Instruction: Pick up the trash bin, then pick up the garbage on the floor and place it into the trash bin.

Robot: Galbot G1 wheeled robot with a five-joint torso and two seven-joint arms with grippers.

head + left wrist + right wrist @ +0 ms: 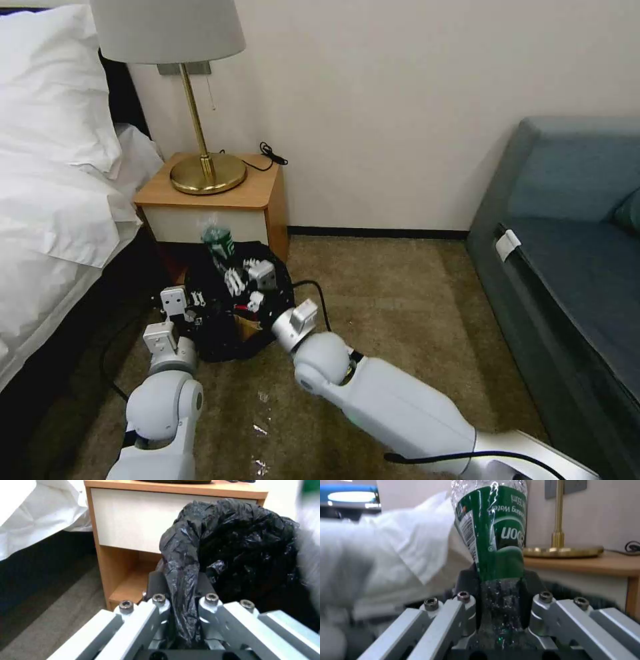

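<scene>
The trash bin [220,343], draped in a crinkled black bag, is held just in front of the nightstand. My left gripper [199,299] is shut on the bin's bag-covered rim; in the left wrist view the black bag [240,547] runs between the jaws of the left gripper [182,583]. My right gripper [235,280] is over the bin's mouth, opening around the lower end of a clear bottle with a green label [218,243], which points upward. That bottle [493,535] is between the jaws of the right gripper [498,580]. A brown paper piece [247,327] lies inside the bin.
A wooden nightstand [213,200] with a brass lamp [207,173] stands right behind the bin. The bed [53,200] is at the left and a blue sofa [567,267] at the right. A black cable [321,297] loops from my right wrist above the carpet. Small scraps [260,430] lie near my base.
</scene>
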